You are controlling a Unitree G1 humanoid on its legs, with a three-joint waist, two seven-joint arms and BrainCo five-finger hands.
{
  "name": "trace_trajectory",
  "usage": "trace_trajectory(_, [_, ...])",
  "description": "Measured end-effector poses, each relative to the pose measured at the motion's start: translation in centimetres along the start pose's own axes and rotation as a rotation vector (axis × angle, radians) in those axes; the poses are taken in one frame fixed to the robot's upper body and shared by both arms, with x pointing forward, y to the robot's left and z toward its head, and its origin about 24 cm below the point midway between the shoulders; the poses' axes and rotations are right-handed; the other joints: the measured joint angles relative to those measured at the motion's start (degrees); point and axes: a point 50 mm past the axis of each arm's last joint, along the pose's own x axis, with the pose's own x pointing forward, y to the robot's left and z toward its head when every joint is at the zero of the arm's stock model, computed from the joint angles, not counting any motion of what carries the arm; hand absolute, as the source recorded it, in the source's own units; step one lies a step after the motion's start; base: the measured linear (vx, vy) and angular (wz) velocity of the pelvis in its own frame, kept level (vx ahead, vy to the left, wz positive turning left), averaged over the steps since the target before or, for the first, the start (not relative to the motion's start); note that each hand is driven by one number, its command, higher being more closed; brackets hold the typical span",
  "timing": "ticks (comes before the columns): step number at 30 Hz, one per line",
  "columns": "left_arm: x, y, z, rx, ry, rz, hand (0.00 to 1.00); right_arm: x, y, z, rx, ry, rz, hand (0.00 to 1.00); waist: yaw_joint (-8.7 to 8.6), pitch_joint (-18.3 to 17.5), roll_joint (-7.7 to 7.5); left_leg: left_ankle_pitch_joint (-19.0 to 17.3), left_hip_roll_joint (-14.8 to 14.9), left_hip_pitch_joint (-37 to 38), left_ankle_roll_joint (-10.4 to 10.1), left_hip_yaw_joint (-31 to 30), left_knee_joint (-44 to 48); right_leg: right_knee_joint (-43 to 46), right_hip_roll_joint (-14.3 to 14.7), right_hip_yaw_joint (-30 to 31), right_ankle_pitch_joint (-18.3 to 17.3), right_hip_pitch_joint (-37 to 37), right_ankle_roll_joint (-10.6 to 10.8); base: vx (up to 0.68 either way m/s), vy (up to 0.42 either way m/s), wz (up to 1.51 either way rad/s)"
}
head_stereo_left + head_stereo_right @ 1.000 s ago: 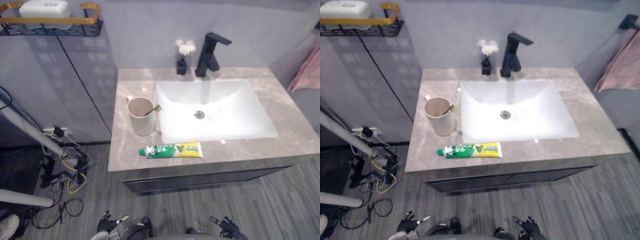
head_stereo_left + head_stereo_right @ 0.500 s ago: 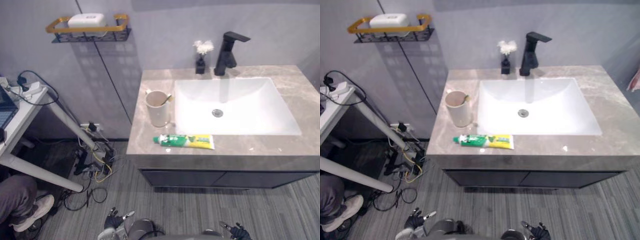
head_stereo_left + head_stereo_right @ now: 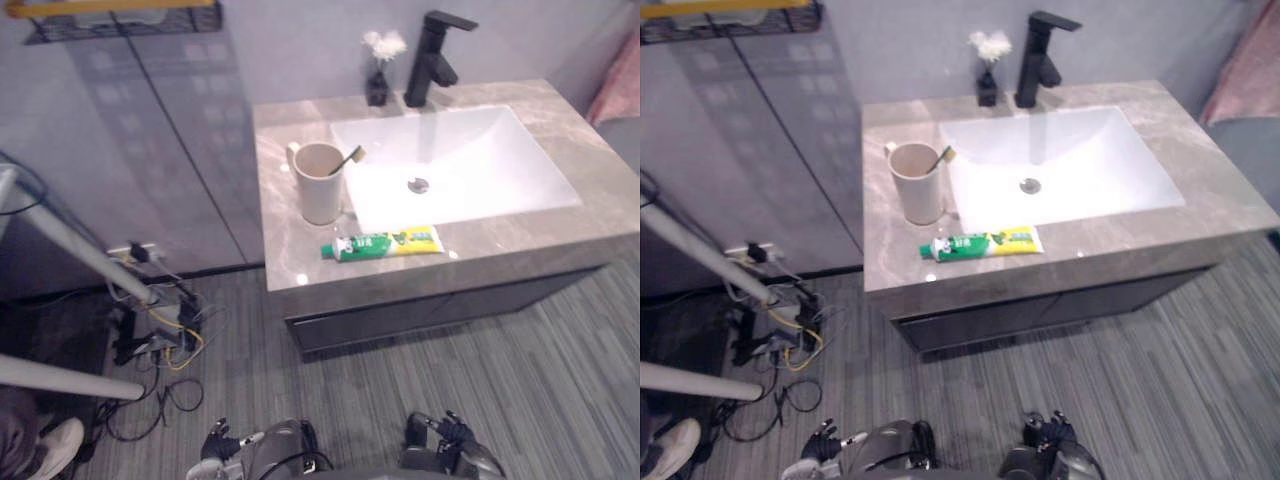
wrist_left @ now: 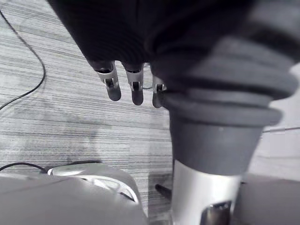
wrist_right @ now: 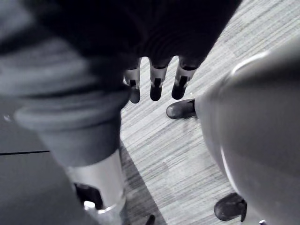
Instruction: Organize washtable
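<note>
The stone counter (image 3: 290,252) held a white sink (image 3: 485,150) set into its right part. At the sink's 12 o'clock stood a black faucet (image 3: 432,60), and at about 11 o'clock, just beside the faucet, a small dark vase (image 3: 378,78) with white flowers. A beige cup (image 3: 320,186) stood upright on the counter at the sink's 9 o'clock, close to the rim, with a toothbrush (image 3: 352,156) leaning in it, head pointing toward the basin. A green and yellow toothpaste tube (image 3: 385,243) lay flat at the sink's 7 o'clock, along the front edge of the counter, cap end toward the cup and apart from it. A wire shelf (image 3: 120,18) hung on the wall at the counter's 10 o'clock, and a pink towel (image 3: 620,85) showed at its 2 o'clock. Both hands hung low over the grey striped floor (image 3: 520,360), well apart from the counter: the left hand (image 3: 214,446) at 7 o'clock of the scene, the right hand (image 3: 447,432) at 5 o'clock. The left fingers (image 4: 134,91) and the right fingers (image 5: 156,86) were straight and relaxed, holding nothing.
</note>
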Motion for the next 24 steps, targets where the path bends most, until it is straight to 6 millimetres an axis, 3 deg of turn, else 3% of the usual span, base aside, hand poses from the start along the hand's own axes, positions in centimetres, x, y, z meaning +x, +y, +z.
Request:
trace_trajectory(2, [0.1,0.2,0.9,0.003,-0.039,0.004,0.0,-0.1,0.0,-0.6,-0.008,0.014,0.002,0.0,0.11,0.1,0.17,1.33,-0.1,2.47,0.05,1.85,-3.24,3.64,1.42,-1.04,-0.19,1.85,0.26,0.0,0.063,-0.5])
trace_trajectory(4, [0.2,0.1,2.4,-0.001,-0.104,0.001,0.0,-0.3,-0.3,-0.9,-0.027,0.019,-0.002,0.0,1.1,-0.28,-0.46,2.8,-0.59,4.55,-0.37,3.61,-6.43,3.35,3.18,-2.72,-2.02,4.42,2.56,0.02,-0.02,-0.46])
trace_trajectory(7, [0.2,-0.3,4.9,-0.02,-0.21,-0.003,0.0,-0.6,-1.0,-2.1,-0.034,0.053,-0.018,0.0,1.33,-0.75,-1.41,4.67,-2.12,4.97,-1.13,4.07,-9.11,-0.99,2.87,-4.21,-1.93,5.87,2.76,0.0,-0.095,0.01])
trace_trajectory(10, [-0.7,-0.1,7.2,-0.041,-0.341,0.015,0.0,-0.6,-1.1,-2.3,-0.038,0.056,-0.02,0.0,1.61,-0.7,-0.93,6.62,-2.09,4.94,-2.27,4.21,-10.86,-3.69,3.6,-4.4,-0.59,5.82,5.2,-0.02,-0.141,-0.06])
trace_trajectory(12, [-1.4,-0.3,8.6,-0.053,-0.423,0.009,0.0,-0.6,-1.4,-2.1,-0.044,0.052,-0.024,0.0,1.67,-0.69,-0.56,7.7,-1.99,4.96,-2.75,3.98,-11.96,-3.98,4.22,-4.58,-0.4,5.77,4.97,0.0,-0.125,0.02])
trace_trajectory(16, [-4.7,-0.5,13.7,-0.12,-0.717,0.021,0.0,-0.6,-2.2,-1.9,-0.052,0.034,-0.043,0.0,2.98,-0.32,0.5,9.86,-0.93,6.65,-4.03,2.7,-14.05,-4.55,6.16,-5.29,-0.39,6.99,3.88,-0.02,-0.128,0.05])
trace_trajectory(19, [-7.4,-1.1,16.2,-0.106,-0.893,0.019,0.0,-0.6,-2.5,-1.6,-0.059,0.015,-0.049,0.0,2.94,0.43,1.87,10.03,-0.42,7.53,-4.2,2.15,-13.91,-4.74,6.47,-5.3,-0.42,8.11,3.31,-0.06,-0.064,0.05])
trace_trajectory(21, [-10.3,-2.5,18.2,-0.064,-1.06,-0.034,0.0,-0.6,-2.7,-1.5,-0.062,0.011,-0.058,0.0,3.14,1.14,2.88,10.07,-0.22,7.55,-4.26,2.04,-13.84,-4.72,6.45,-5.13,-0.41,8.05,2.8,-0.07,-0.008,-0.04])
trace_trajectory(24, [-14.8,-5.6,20.5,-0.007,-1.286,-0.256,0.0,-0.6,-2.5,-1.7,-0.06,0.016,-0.056,0.0,2.96,1.77,3.58,10.09,-0.72,6.65,-4.31,1.36,-14.1,-4.74,6.05,-5.19,-0.47,7.26,2.36,-0.06,0.01,0.02])
